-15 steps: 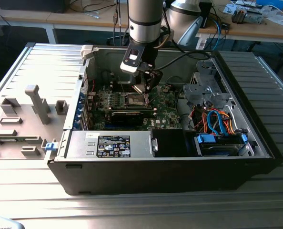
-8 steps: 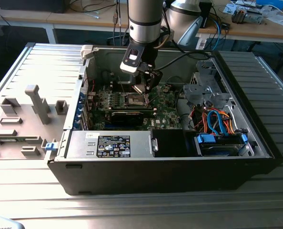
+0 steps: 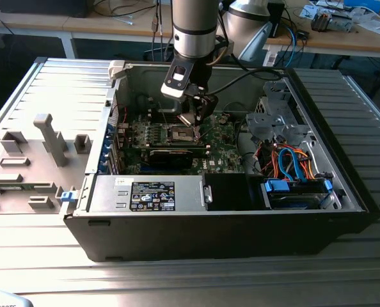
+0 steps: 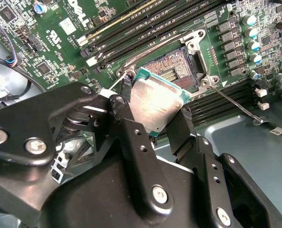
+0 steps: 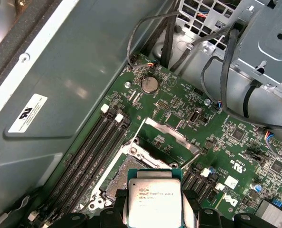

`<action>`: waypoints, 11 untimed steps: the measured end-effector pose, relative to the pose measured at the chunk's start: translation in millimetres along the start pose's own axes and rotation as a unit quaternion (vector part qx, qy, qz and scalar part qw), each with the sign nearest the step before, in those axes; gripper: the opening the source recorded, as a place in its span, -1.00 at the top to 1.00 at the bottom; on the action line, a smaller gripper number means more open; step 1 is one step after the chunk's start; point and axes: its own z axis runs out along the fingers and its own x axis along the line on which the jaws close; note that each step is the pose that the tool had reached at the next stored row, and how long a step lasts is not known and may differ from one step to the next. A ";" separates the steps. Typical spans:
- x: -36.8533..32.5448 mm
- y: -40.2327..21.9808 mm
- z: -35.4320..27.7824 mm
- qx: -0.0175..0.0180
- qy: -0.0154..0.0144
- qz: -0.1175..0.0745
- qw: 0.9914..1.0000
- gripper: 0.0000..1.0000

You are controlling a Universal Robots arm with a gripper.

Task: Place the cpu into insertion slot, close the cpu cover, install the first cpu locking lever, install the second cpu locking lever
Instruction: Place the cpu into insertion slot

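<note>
Now: cpu held over open socket

Gripper (image 3: 198, 116) is clamped on the cpu (image 4: 156, 100); 2 black fingers (image 4: 181, 126) pinch opposite edges, silver top showing. Chip hangs just above the insertion slot (image 4: 175, 66), not seated, and the dark socket centre is exposed. The cpu cover (image 5: 172, 137) stands lifted off the socket. All of this sits on the green motherboard (image 5: 212, 128) inside the open computer case (image 3: 209, 236).

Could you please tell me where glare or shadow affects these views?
In the second wrist view, the cpu, held by the gripper, has a bright sheen on its metal top; in the first wrist view, soft glare patches sit on the grey case wall; in the exterior view, the motherboard lies in dim shade, while the ribbed table is brightly lit.
</note>
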 end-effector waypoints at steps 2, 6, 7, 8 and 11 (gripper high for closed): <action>0.0 0.0 0.2 0.000 0.000 0.001 1.000 -0.08; 0.0 0.0 0.4 0.000 0.000 0.003 1.000 -0.08; 0.0 0.0 0.5 0.000 0.000 0.003 1.000 -0.08; 0.0 -0.1 0.5 0.000 0.000 0.003 1.000 -0.08; 0.0 0.0 0.7 0.000 0.000 0.004 1.000 -0.08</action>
